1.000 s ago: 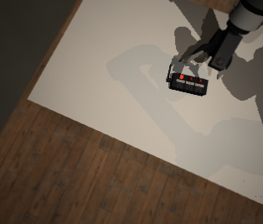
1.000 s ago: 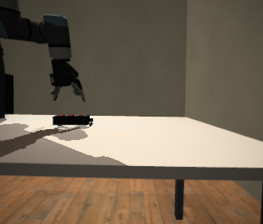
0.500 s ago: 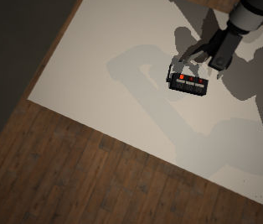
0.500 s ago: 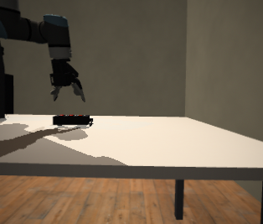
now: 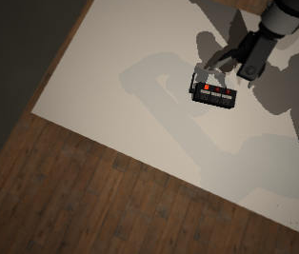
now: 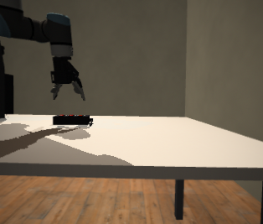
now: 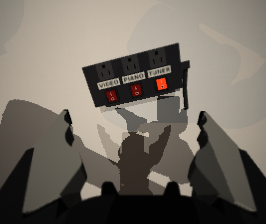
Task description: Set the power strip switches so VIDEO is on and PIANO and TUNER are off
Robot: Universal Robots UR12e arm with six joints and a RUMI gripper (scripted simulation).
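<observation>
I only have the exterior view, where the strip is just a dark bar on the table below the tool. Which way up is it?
Observer: Right way up. The wrist view shows the power strip with its sockets and the labels VIDEO, PIANO and TUNER facing the camera.
Operator: Which switches look on?
Observer: Only the TUNER switch glows bright orange. The VIDEO switch and PIANO switch are dull red.
Operator: Which end is TUNER on?
Observer: The end where the cord leaves the strip. The tool is open and holds nothing.
</observation>
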